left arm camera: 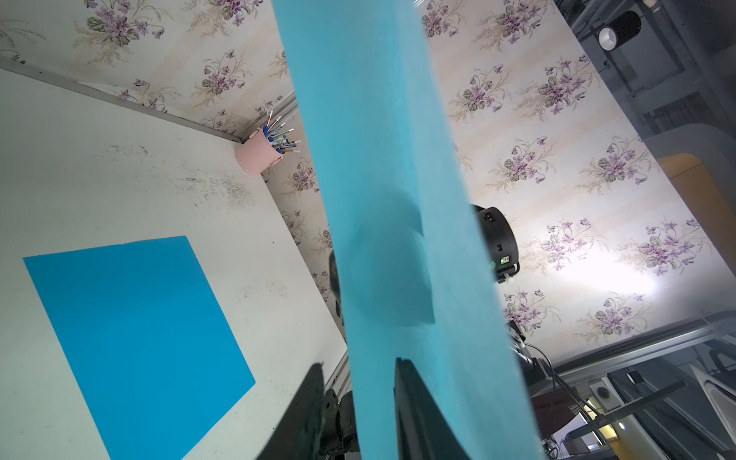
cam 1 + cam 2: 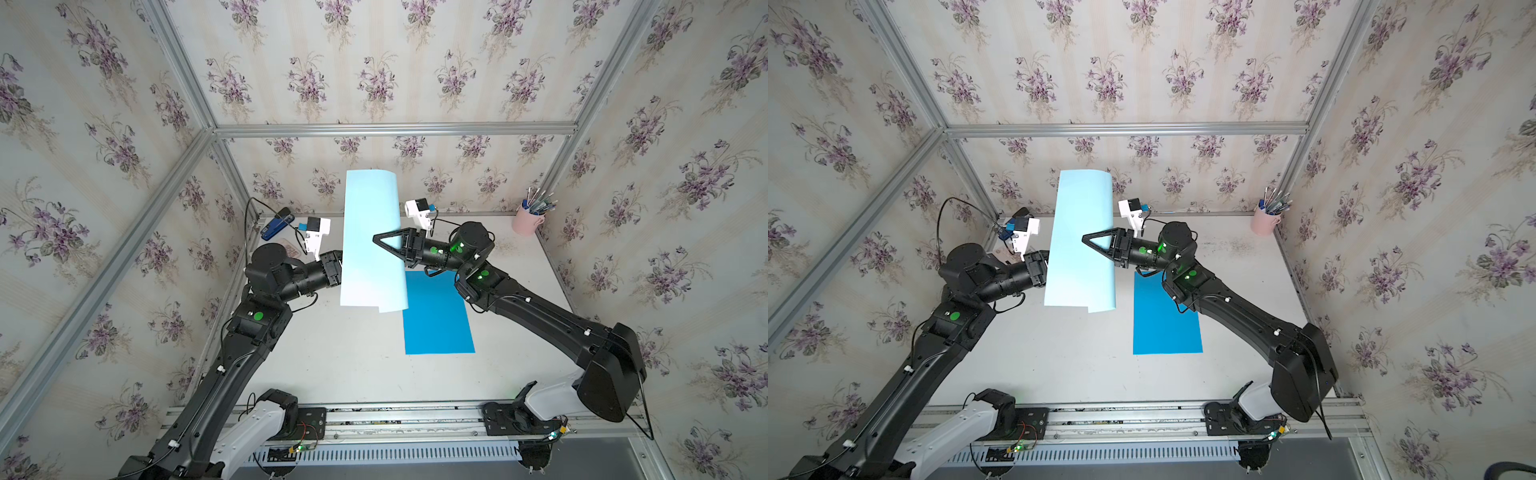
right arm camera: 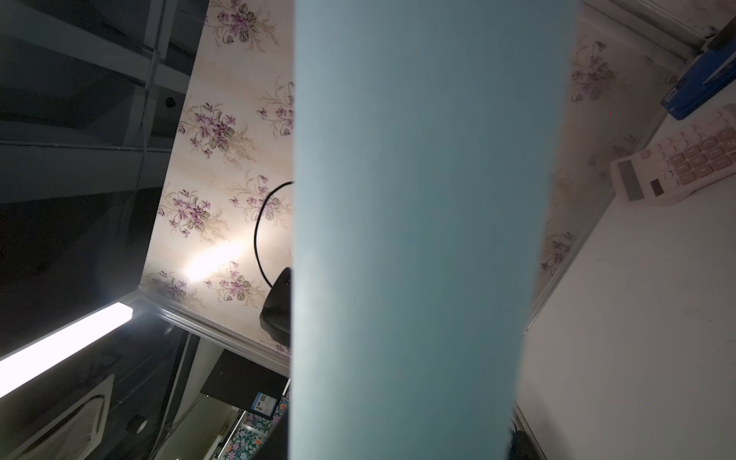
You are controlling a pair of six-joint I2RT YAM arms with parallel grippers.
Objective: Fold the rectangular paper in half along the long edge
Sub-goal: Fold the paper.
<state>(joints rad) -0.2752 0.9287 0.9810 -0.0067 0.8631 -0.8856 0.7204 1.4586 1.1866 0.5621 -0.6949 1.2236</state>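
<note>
The rectangular paper (image 2: 372, 241) (image 2: 1079, 241), pale blue, is held in the air above the table, curled over lengthwise into two layers with a rounded fold on its right side. My right gripper (image 2: 376, 237) (image 2: 1086, 239) reaches across that fold. One finger lies on top and the other is hidden beneath. In the right wrist view the paper (image 3: 418, 199) fills the span between the jaws. My left gripper (image 1: 358, 364) sits at the paper's left edge, hidden behind it in both top views. The paper (image 1: 382, 159) passes between its fingers (image 1: 418, 410), which stand apart with a gap.
A darker blue sheet (image 2: 436, 316) (image 2: 1165, 316) (image 1: 135, 338) lies flat on the white table (image 2: 332, 361), right of centre. A pink cup of pens (image 2: 528, 220) (image 2: 1264, 220) stands in the back right corner. A blue stapler (image 2: 274, 226) and a pink calculator (image 3: 677, 167) sit at the back left.
</note>
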